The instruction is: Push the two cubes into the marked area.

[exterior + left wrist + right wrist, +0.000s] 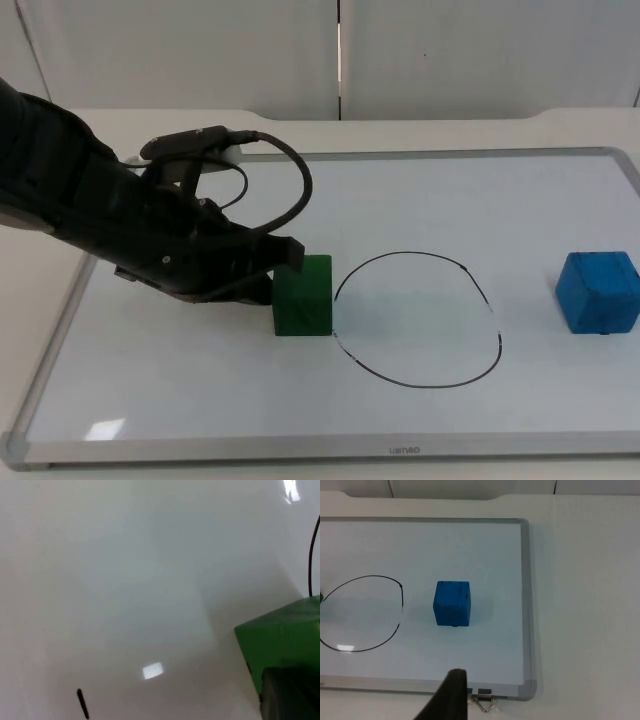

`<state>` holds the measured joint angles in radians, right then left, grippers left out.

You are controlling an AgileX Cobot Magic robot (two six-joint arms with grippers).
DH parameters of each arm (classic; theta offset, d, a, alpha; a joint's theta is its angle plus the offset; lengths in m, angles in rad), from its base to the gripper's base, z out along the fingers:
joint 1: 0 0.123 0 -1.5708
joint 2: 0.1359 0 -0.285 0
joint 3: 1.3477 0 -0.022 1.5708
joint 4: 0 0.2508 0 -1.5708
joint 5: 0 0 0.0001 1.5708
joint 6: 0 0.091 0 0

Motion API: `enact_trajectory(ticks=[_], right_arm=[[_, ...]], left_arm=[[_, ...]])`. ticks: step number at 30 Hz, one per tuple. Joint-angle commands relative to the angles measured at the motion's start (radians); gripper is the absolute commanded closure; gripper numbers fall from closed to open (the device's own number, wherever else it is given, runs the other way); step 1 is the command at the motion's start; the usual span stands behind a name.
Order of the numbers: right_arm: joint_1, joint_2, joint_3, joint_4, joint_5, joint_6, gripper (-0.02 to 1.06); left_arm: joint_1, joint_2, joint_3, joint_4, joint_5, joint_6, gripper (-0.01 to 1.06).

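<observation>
Top view: left hand [285, 255], grip unclear, touches one green cube [303, 295]; one blue cube [598, 291] apart.

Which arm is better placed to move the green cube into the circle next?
The left. Its tool is already against the green cube, which sits just outside the drawn circle. The right arm waits off the whiteboard, nearer the blue cube.
</observation>
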<state>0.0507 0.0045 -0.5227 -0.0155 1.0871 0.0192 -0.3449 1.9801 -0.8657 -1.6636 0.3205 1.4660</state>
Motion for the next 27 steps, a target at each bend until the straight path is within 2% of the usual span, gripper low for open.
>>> enact_trajectory(ticks=[1,9,27], right_arm=[[-0.005,-0.005,0.008,0.001,-0.008,-0.009,-0.01],[-0.005,-0.005,0.008,0.001,-0.008,-0.009,-0.01],[-0.005,-0.005,0.008,-0.001,-0.008,-0.009,-0.01]], left_arm=[[-0.006,-0.004,-0.006,-0.014,0.013,0.008,1.05],[-0.045,0.019,-0.008,-0.056,0.011,0.069,1.05],[-0.065,0.044,-0.037,-0.081,0.074,0.081,1.05]])
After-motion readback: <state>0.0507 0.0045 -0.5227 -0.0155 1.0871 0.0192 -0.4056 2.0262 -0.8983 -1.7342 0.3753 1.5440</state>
